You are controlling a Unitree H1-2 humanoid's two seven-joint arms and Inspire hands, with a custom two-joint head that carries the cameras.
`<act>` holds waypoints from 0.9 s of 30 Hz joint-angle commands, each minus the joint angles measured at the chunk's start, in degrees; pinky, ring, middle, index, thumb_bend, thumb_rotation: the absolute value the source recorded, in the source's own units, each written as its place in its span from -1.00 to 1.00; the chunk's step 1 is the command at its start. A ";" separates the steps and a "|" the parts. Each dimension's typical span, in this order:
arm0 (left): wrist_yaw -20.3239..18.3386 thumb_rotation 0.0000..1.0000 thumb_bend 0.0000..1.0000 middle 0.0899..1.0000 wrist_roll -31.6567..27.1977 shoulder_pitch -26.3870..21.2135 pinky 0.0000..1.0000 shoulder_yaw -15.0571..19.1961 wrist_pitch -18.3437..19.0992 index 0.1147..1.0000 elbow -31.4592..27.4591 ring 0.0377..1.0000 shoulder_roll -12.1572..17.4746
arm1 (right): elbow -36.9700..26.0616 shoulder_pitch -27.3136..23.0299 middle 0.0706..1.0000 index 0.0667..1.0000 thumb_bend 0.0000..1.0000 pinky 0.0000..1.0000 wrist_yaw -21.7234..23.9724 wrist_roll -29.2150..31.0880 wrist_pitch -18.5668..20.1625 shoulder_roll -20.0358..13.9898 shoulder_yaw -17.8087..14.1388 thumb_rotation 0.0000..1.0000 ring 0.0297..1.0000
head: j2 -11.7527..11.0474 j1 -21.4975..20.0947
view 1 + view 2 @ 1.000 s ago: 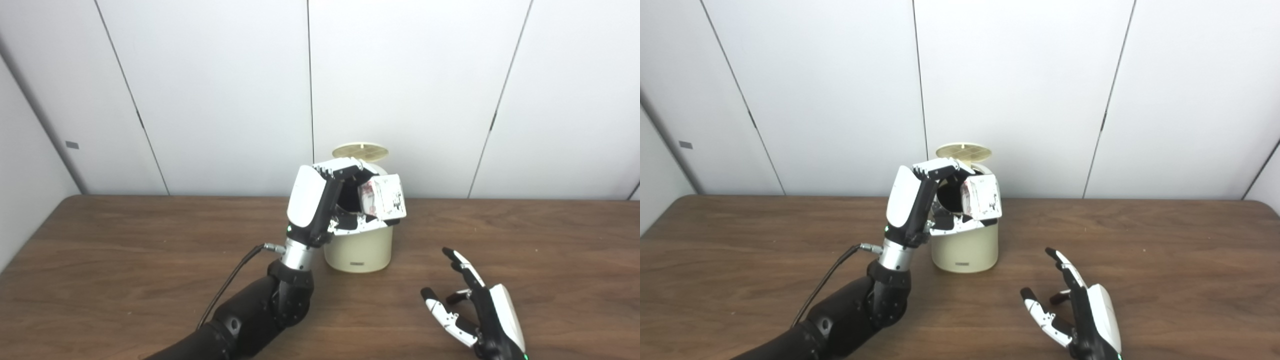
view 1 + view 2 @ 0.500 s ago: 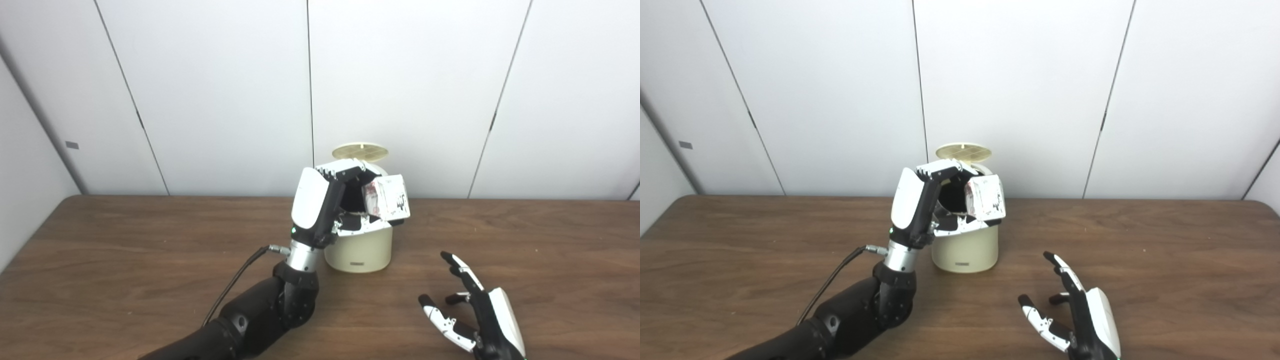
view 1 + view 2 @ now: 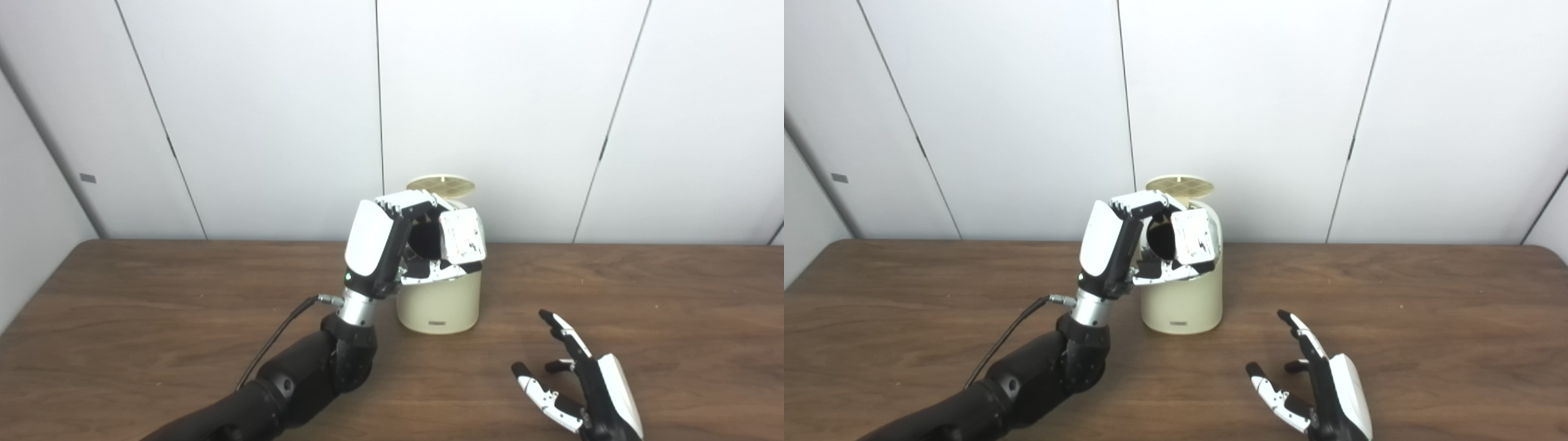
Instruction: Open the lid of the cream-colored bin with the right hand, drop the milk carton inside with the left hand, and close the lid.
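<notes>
The cream-colored bin [image 3: 439, 306] stands on the brown table near the back wall, its round lid [image 3: 441, 184] tipped up open behind it. My left hand [image 3: 392, 245] hovers over the bin's mouth, shut on the white milk carton [image 3: 462, 236], which is tilted and partly over the dark opening. My right hand [image 3: 582, 392] rests low over the table, right of and in front of the bin, fingers spread, holding nothing.
The brown wooden table [image 3: 153, 318] stretches wide on both sides of the bin. A white panelled wall [image 3: 245, 110] rises right behind the table's far edge. A black cable [image 3: 275, 343] runs along my left forearm.
My left hand has shifted slightly left with the carton, bringing it more over the bin's opening. The right hand has barely moved.
</notes>
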 commanded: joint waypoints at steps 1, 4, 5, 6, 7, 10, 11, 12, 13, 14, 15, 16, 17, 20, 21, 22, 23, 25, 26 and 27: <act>1.41 -1.00 0.01 -0.12 1.29 -3.33 -0.25 0.26 0.32 -0.20 0.68 -0.13 1.51 | -0.04 0.07 0.80 0.77 -0.56 0.59 1.91 0.15 0.97 0.39 0.76 -0.26 0.76 | 0.04 -0.01; 1.18 -1.00 0.01 -0.11 1.98 -3.73 -0.26 0.65 0.32 -0.21 0.92 -0.14 1.93 | -0.13 -0.03 0.80 0.77 -0.56 0.61 2.16 0.13 1.34 0.41 0.80 -0.22 0.77 | -0.01 -0.05; 0.85 -1.00 0.01 -0.11 1.99 -3.84 -0.27 0.82 0.32 -0.21 0.92 -0.14 2.10 | -0.07 -0.05 0.80 0.77 -0.55 0.61 2.13 0.18 1.22 0.40 0.78 -0.21 0.77 | 0.00 -0.05; 0.33 -1.00 0.01 -0.10 1.79 -3.87 -0.27 1.07 0.32 -0.21 0.81 -0.15 2.26 | -0.06 -0.09 0.80 0.77 -0.55 0.60 2.10 0.15 1.18 0.41 0.79 -0.22 0.77 | 0.04 0.01; -0.07 -1.00 0.01 -0.10 1.61 -3.90 -0.27 1.25 0.32 -0.21 0.69 -0.15 2.40 | -0.06 -0.10 0.80 0.77 -0.55 0.60 2.12 0.26 1.08 0.41 0.78 -0.22 0.77 | 0.04 0.01; 0.05 -1.00 0.01 -0.10 1.70 -4.25 -0.28 1.24 0.32 -0.20 0.79 -0.16 2.82 | 0.01 -0.13 0.80 0.77 -0.55 0.60 2.03 0.34 1.06 0.54 0.73 -0.25 0.77 | -0.02 0.01; 0.16 -1.00 0.01 -0.10 1.69 -4.38 -0.29 1.18 0.32 -0.20 0.96 -0.17 2.94 | -0.09 -0.14 0.80 0.77 -0.55 0.60 2.11 0.25 1.28 0.57 0.76 -0.26 0.77 | -0.05 -0.10; 0.21 -1.00 0.01 -0.10 1.65 -4.49 -0.29 1.12 0.32 -0.20 1.11 -0.17 3.06 | -0.18 -0.15 0.80 0.77 -0.55 0.60 2.21 0.23 1.47 0.60 0.78 -0.26 0.77 | -0.05 -0.10; 0.31 -1.00 0.01 -0.10 1.56 -4.61 -0.29 1.09 0.32 -0.20 1.28 -0.17 3.17 | -0.22 -0.15 0.80 0.77 -0.55 0.60 2.26 0.23 1.51 0.60 0.80 -0.26 0.77 | -0.05 -0.10; 0.52 -1.00 0.01 -0.10 1.59 -4.74 -0.29 1.06 0.32 -0.20 1.50 -0.17 3.25 | -0.16 -0.15 0.80 0.78 -0.55 0.60 2.19 0.20 1.40 0.60 0.81 -0.26 0.77 | -0.05 -0.10; 0.82 -1.00 0.01 -0.10 1.79 -4.88 -0.29 1.13 0.32 -0.20 1.73 -0.17 3.32 | -0.12 -0.15 0.80 0.77 -0.55 0.59 2.18 0.15 1.34 0.56 0.84 -0.30 0.76 | -0.05 -0.10; 0.90 -1.00 0.01 -0.10 1.78 -4.97 -0.29 1.27 0.32 -0.20 1.84 -0.17 3.40 | 0.02 -0.16 0.80 0.77 -0.55 0.60 2.12 0.12 1.15 0.51 0.88 -0.32 0.77 | -0.21 -0.11; 0.96 -1.00 0.01 -0.10 1.86 -5.06 -0.29 1.41 0.32 -0.20 1.96 -0.16 3.49 | 0.09 -0.16 0.80 0.77 -0.56 0.60 2.14 0.13 1.09 0.49 0.91 -0.32 0.77 | -0.23 -0.14; 1.00 -1.00 0.01 -0.10 2.36 -5.36 -0.28 2.02 0.32 -0.21 2.34 -0.15 3.76 | 0.21 -0.14 0.80 0.77 -0.55 0.59 2.07 0.10 0.97 0.55 0.97 -0.34 0.77 | -0.23 -0.22; 0.89 -1.00 0.01 -0.10 2.26 -5.44 -0.27 2.15 0.32 -0.21 2.43 -0.15 3.85 | 0.12 -0.11 0.80 0.77 -0.55 0.59 2.10 0.02 1.07 0.58 1.01 -0.35 0.76 | -0.23 -0.22; 0.82 -1.00 0.01 -0.10 2.13 -5.51 -0.26 2.20 0.32 -0.21 2.49 -0.14 3.93 | 0.04 -0.09 0.80 0.77 -0.55 0.59 2.15 -0.03 1.21 0.60 1.03 -0.35 0.76 | -0.23 -0.22; 0.72 -1.00 0.01 -0.10 2.02 -5.53 -0.25 2.29 0.32 -0.21 2.48 -0.14 4.00 | -0.03 -0.06 0.80 0.77 -0.55 0.59 2.22 -0.04 1.33 0.62 1.06 -0.35 0.76 | -0.18 -0.23; 0.84 -1.00 0.01 -0.11 2.15 -5.65 -0.25 2.38 0.32 -0.21 2.53 -0.13 4.18 | -0.03 -0.02 0.80 0.77 -0.55 0.60 2.18 -0.09 1.22 0.61 1.11 -0.37 0.76 | -0.18 -0.23; 0.96 -1.00 0.01 -0.11 2.19 -5.72 -0.25 2.34 0.32 -0.21 2.55 -0.13 4.28 | -0.08 -0.02 0.80 0.77 -0.55 0.60 2.24 -0.19 1.28 0.57 1.17 -0.39 0.76 | -0.18 -0.23; 1.12 -1.00 0.01 -0.11 2.29 -5.80 -0.25 2.31 0.32 -0.21 2.62 -0.13 4.36 | -0.15 -0.04 0.80 0.77 -0.55 0.60 2.39 -0.26 1.48 0.53 1.20 -0.39 0.76 | -0.18 -0.23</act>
